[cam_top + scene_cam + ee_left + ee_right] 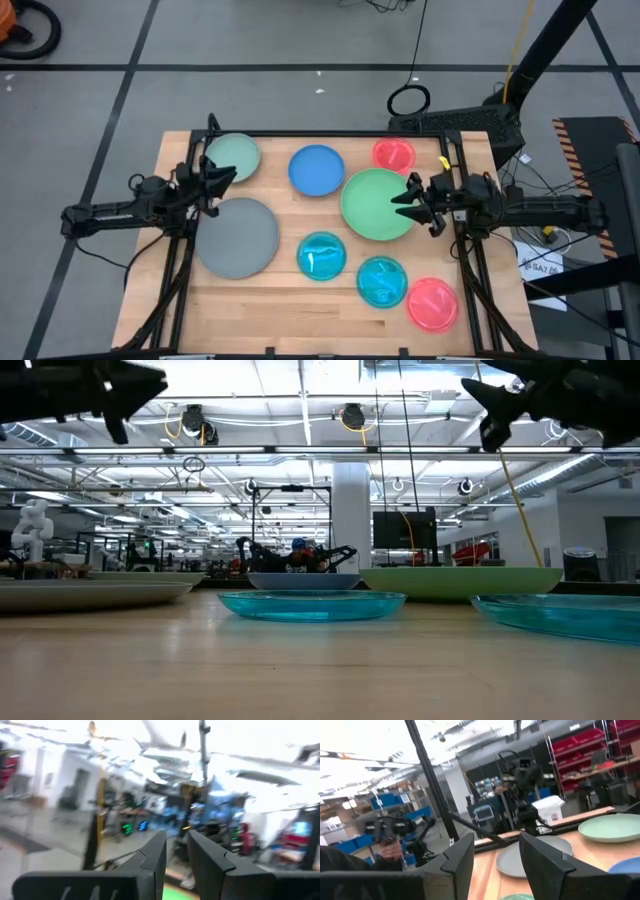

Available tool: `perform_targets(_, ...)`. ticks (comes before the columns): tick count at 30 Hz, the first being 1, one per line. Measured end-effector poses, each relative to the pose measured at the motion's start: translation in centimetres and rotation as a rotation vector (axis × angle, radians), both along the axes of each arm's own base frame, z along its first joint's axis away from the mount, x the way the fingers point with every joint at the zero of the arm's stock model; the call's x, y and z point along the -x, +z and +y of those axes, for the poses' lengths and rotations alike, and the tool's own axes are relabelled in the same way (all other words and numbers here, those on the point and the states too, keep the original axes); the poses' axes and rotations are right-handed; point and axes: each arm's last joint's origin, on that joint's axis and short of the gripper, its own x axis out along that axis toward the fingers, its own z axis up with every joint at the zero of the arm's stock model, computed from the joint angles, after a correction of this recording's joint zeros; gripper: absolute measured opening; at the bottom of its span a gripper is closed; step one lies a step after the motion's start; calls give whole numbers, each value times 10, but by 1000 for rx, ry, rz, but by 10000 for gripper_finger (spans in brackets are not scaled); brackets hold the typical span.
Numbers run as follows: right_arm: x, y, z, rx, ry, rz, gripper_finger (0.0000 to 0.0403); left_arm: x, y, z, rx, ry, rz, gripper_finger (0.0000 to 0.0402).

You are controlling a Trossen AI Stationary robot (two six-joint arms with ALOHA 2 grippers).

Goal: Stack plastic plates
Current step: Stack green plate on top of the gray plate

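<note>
High view shows eight plates spread on the wooden table (270,300), none stacked yet. Along the far edge, from the left corner: pale green plate (232,157), blue plate (316,169), small pink plate (394,154). Large green plate (377,204) lies near the right edge, w/ the blue one just beside it. Large grey plate (237,236) lies near the left edge, close to the pale green one. Toward the near edge there are two cyan plates, one in the middle (322,255) and one more to the right (382,281), and next to this a second pink plate (432,304) near the near right corner.

Left pincer (225,176) hangs above the table btw. the pale green and the grey plate; its fingers (155,857) stand slightly apart and hold nothing. Right pincer (408,196) hangs over the right rim of the large green plate, released, fingers (462,855) clearly apart, nothing btw. them. Low view shows both arms high, not touching any plate.
</note>
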Motion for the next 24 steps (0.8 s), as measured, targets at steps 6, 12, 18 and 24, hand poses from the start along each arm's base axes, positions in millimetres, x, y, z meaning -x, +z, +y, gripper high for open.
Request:
perform_targets(6, -23, 21, -5, -39, -10, 174, 153, -16, -4, -6, 1, -169, 46, 86)
perform_targets(12, -31, 22, -16, -218, -83, 351, 153, -32, -11, -22, 41, -303, 106, 86)
perform_targets(18, -20, -3, -31, -605, -302, 612, 153, -33, 8, -25, -4, -270, 65, 85)
perform_targets(24, 1, -27, -40, -959, -478, 869, 153, -36, 32, -25, -106, -214, 199, 85)
